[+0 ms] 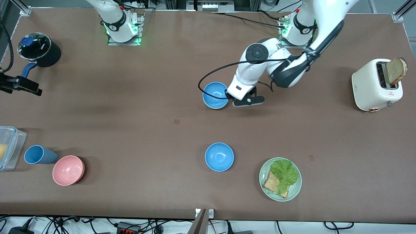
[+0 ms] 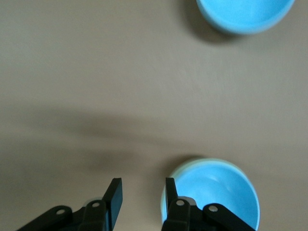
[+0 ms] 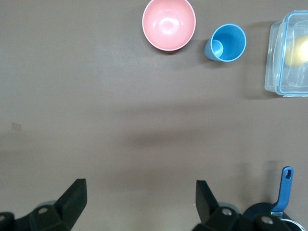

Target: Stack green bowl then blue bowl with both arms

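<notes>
Right, starting at the right arm's end of the surface: clear box w/ blue rim [image 1: 9, 148], then blue cup [image 1: 39, 155] and pink bowl [image 1: 68, 170] beside it. Black pot [image 1: 39, 48] sits farther from the front cam; the white lettering on its glass lid is too small to read. Right claw [image 3: 139, 192] waits over the surface near the pot's blue handle, fingers wide, holding nothing.

Mid surface: blue bowl [image 1: 215, 95] w/ a thin pale rim round its edge, the green bowl [image 2: 202, 161], apparently under it. Left claw [image 2: 142, 192] is just beside this pair, fingers narrowly apart w/ bare surface between; both fingers are raised clear of the bowl. Second blue bowl [image 1: 219, 157] is nearer the cam, well apart.

Next, plate [image 1: 294, 191] w/ lettuce and bread. Toaster [image 1: 370, 87] at the left arm's end has a slice [image 1: 397, 70] sticking up, a small red triangle sticker, and other marks that are unreadable.
</notes>
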Controlling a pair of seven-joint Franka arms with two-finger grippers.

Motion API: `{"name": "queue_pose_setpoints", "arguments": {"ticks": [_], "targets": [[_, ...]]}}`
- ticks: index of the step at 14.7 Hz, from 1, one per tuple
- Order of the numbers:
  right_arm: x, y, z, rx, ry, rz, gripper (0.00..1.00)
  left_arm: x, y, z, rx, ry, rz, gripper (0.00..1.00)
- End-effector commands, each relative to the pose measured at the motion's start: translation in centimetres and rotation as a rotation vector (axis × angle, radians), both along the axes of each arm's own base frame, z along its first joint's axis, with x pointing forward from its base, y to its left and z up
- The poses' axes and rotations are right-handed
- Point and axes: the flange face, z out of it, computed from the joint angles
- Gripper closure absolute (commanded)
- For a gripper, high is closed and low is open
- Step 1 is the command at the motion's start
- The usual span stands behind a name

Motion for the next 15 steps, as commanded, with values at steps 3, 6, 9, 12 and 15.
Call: {"name": "queue_pose_setpoints", "arguments": {"ticks": [3,6,9,12,15], "targets": [[-3.6,0.2,-0.6,-0.014,-0.054,0.026,0.0,6.7,10.5,4.2,-0.015,0.031,-0.117,0.48],[-3.6,0.5,0.3,-0.013,-0.059,0.036,0.0,9.4,18.1,6.2,-0.063,0.054,-0.233,0.41],[-3.6,0.7,0.9,-0.001,-0.057,0.033,0.0,9.4,24.0,8.0,-0.037,0.095,-0.314,0.0],[-4.0,0.7,1.2,0.01,-0.041,0.036,0.0,7.8,28.0,10.1,0.032,0.093,-0.318,0.0],[-3.9,0.7,1.4,0.006,-0.054,0.053,0.0,7.5,34.2,12.2,0.015,0.098,-0.159,0.0]]}}
